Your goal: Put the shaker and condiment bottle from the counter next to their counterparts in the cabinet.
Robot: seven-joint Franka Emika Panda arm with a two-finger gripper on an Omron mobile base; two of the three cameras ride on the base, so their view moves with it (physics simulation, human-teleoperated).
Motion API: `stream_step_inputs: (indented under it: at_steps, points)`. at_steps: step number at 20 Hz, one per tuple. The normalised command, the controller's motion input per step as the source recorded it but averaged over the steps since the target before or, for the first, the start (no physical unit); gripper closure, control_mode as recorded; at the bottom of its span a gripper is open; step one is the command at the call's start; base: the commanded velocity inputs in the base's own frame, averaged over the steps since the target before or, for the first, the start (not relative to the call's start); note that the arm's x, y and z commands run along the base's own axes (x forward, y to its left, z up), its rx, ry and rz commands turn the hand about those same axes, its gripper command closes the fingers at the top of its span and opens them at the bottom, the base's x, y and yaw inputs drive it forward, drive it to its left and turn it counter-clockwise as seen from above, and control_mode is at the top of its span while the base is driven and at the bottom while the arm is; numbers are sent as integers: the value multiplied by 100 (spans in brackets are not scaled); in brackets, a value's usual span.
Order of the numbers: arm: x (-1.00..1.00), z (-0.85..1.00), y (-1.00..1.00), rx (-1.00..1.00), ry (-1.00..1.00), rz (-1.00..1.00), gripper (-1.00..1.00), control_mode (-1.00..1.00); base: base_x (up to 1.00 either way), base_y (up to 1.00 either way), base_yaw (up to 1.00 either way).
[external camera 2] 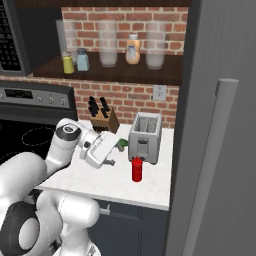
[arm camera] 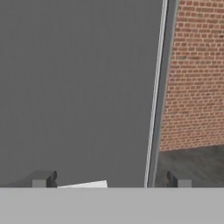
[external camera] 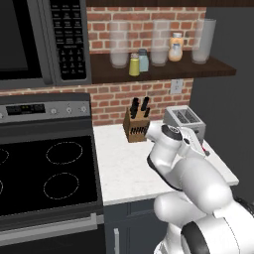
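On the cabinet (external camera: 163, 74): shaker (external camera: 134, 65) stands just beside the pale blue shaker (external camera: 143, 60); this half looks done.
On the counter (external camera 2: 112, 182): condiment bottle (external camera 2: 137, 169) stands upright in front of the toaster (external camera 2: 145, 136), untouched; this half is left.
Counterpart for the bottle: orange-cream bottle (external camera 2: 132, 49) stands between tall glasses on the cabinet.
Gripper (arm camera: 111, 179): fingers wide apart, nothing between them, facing a grey panel and brick wall.
Arm: hand hangs low over the counter, near the condiment bottle and the knife block (external camera 2: 102, 119).
Judgement: about halfway.

A kitchen: stove (external camera: 47, 168), microwave (external camera: 44, 39), toaster (external camera 2: 145, 137) and knife block (external camera: 136, 126) on a marble counter (external camera: 124, 173)
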Motion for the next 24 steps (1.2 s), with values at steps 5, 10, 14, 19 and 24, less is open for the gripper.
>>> stream_step_inputs:
  at_steps: [5,10,14,19,24]
  points:
    - [11,-12,-14,0,3,0,-100,-100,0,0,0]
    - [10,-15,-13,0,3,0,-100,-100,0,0,0]
    - [9,-16,-12,0,3,0,-100,-100,0,0,0]
    - [11,-17,-10,0,4,0,-100,-100,0,0,0]
    - [12,-17,-8,0,4,0,-100,-100,0,0,0]
